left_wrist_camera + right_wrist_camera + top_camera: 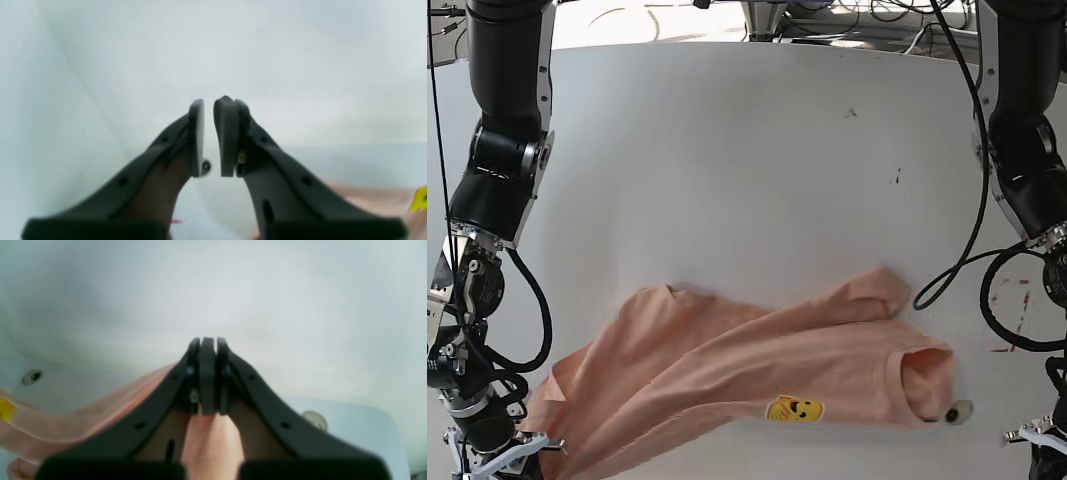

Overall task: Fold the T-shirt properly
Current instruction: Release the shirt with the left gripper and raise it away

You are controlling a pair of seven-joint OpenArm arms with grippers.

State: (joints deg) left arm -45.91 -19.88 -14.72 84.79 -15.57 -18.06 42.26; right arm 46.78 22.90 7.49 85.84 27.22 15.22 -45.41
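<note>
- The T-shirt (757, 385) lies crumpled across the lower middle of the desk (747, 150), not folded yet.
- The right gripper (207, 380) is shut and empty.
- The left gripper (208, 136) is a little open and looks empty, though the view is blurry.
- Almost all the folding is left.

Both arms are built of glossy black cylindrical segments joined by round joints, the right arm (502, 150) and the left arm (1022, 160) alike. Black cables (532, 310) loop loosely beside each lower arm. The left gripper (208, 133) has matte dark grey, curved fingers (230, 133) with flat pads, small round holes and a brass-coloured screw. The right gripper (207, 373) matches it.
</note>
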